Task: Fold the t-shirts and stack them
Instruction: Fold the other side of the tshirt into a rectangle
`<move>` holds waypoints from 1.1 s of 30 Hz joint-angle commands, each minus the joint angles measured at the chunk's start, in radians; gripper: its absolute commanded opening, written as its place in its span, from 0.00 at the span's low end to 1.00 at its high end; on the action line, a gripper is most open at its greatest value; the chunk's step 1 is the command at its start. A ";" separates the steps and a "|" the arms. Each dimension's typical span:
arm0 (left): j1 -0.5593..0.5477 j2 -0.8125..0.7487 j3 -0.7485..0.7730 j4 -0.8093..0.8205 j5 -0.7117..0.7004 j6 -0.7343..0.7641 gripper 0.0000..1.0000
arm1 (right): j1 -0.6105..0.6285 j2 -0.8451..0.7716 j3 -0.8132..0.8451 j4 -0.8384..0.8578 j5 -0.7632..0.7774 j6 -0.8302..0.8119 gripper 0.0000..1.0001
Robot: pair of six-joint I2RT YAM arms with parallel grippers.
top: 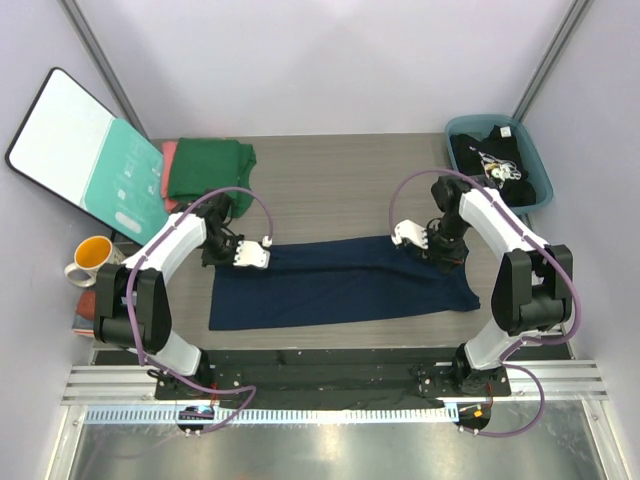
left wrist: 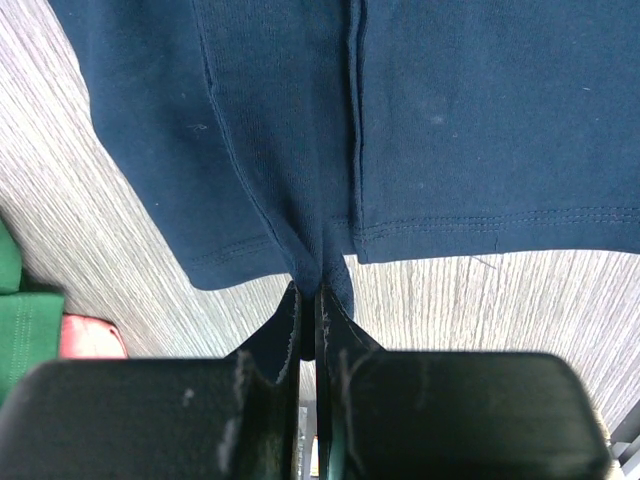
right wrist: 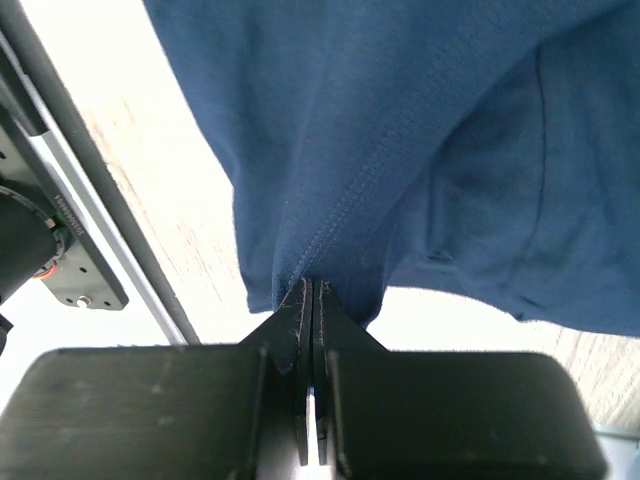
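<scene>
My left arm [top: 165, 255] and right arm [top: 505, 225] bend inward, low; left gripper [top: 266, 244] and right gripper [top: 396, 238] each pinch the tee [top: 340, 285].

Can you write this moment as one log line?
left end effector: shut on navy t-shirt | right end effector: shut on navy t-shirt | green t-shirt: folded

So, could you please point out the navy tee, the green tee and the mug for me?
navy tee [top: 340, 285], top view, middle of the spread cloth.
green tee [top: 205, 172], top view, middle of its folded top.
mug [top: 92, 254], top view, its yellow top.
</scene>
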 commanded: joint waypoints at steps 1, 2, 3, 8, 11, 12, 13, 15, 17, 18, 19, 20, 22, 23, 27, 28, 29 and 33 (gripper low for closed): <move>0.008 -0.019 0.005 -0.031 -0.008 0.023 0.01 | 0.015 -0.025 -0.010 -0.019 0.032 -0.002 0.01; 0.010 -0.020 0.005 -0.046 -0.007 0.029 0.02 | 0.015 -0.025 -0.016 -0.019 0.034 -0.001 0.01; 0.008 -0.022 0.007 -0.073 -0.002 0.032 0.02 | 0.017 -0.026 -0.020 -0.014 0.042 -0.001 0.01; 0.005 -0.027 0.008 -0.170 0.013 0.061 0.04 | 0.020 -0.048 -0.055 -0.013 0.062 -0.007 0.01; 0.002 -0.031 0.004 -0.196 0.010 0.068 0.04 | 0.024 -0.054 -0.075 -0.013 0.072 -0.015 0.01; 0.002 -0.033 -0.002 -0.193 0.009 0.068 0.04 | 0.027 -0.056 -0.077 -0.013 0.071 -0.015 0.01; 0.000 -0.034 -0.006 -0.189 0.004 0.066 0.04 | 0.029 -0.057 -0.079 -0.014 0.068 -0.015 0.01; -0.003 -0.033 -0.009 -0.195 0.001 0.061 0.05 | 0.033 -0.059 -0.089 -0.010 0.077 -0.015 0.01; -0.007 -0.033 -0.013 -0.198 -0.005 0.055 0.09 | 0.036 -0.059 -0.092 -0.011 0.082 -0.016 0.01; -0.009 -0.033 -0.013 -0.204 -0.011 0.054 0.14 | 0.037 -0.060 -0.092 -0.013 0.080 -0.015 0.06; -0.010 -0.033 -0.013 -0.210 -0.016 0.052 0.16 | 0.038 -0.060 -0.095 -0.022 0.082 -0.016 0.11; -0.012 -0.033 -0.012 -0.218 -0.018 0.052 0.19 | 0.040 -0.063 -0.097 -0.025 0.085 -0.021 0.17; -0.012 -0.031 -0.003 -0.253 -0.024 0.055 0.29 | 0.040 -0.079 -0.120 -0.025 0.098 -0.034 0.32; -0.012 -0.031 0.000 -0.259 -0.028 0.058 0.34 | 0.040 -0.088 -0.129 -0.022 0.105 -0.041 0.35; -0.012 -0.034 0.010 -0.267 -0.044 0.060 0.38 | 0.040 -0.122 -0.148 -0.014 0.094 -0.056 0.47; -0.012 -0.033 0.016 -0.259 -0.057 0.058 0.38 | 0.040 -0.126 -0.143 -0.007 0.083 -0.053 0.47; -0.012 -0.030 0.017 -0.214 -0.063 0.051 0.38 | 0.040 -0.125 -0.140 0.007 0.076 -0.045 0.47; -0.012 0.007 0.075 -0.039 -0.074 -0.035 0.37 | 0.040 -0.093 -0.071 0.107 -0.006 0.047 0.32</move>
